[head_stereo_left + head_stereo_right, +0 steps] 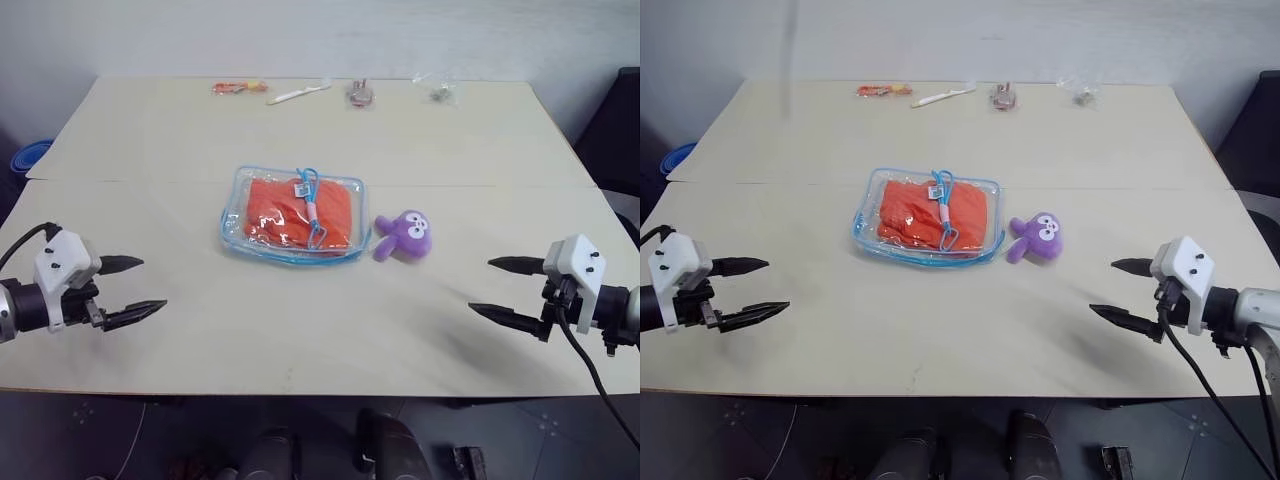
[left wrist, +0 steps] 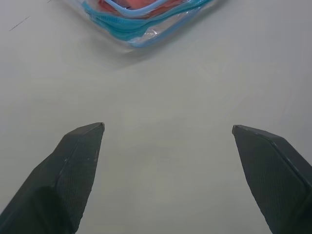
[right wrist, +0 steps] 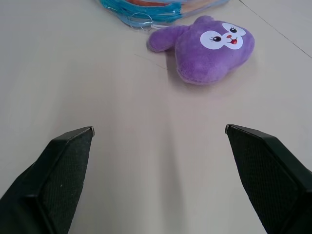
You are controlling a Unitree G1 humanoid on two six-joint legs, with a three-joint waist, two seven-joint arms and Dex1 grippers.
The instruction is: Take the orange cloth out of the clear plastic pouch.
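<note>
The clear plastic pouch (image 1: 295, 216) with light blue edging lies flat at the middle of the table. Inside it sits the orange cloth (image 1: 298, 213), folded, under a blue and pink cord on top of the pouch. My left gripper (image 1: 138, 287) hovers open near the table's front left, well short of the pouch, whose corner (image 2: 141, 24) appears ahead of it in the left wrist view. At the front right my right gripper (image 1: 505, 288) is open too, with nothing between its fingers.
A small purple plush toy (image 1: 404, 238) lies just right of the pouch, also ahead of the right gripper as the plush toy (image 3: 209, 46). Along the far edge lie small packets (image 1: 240, 88), a white stick (image 1: 298, 94) and other small items (image 1: 360, 94).
</note>
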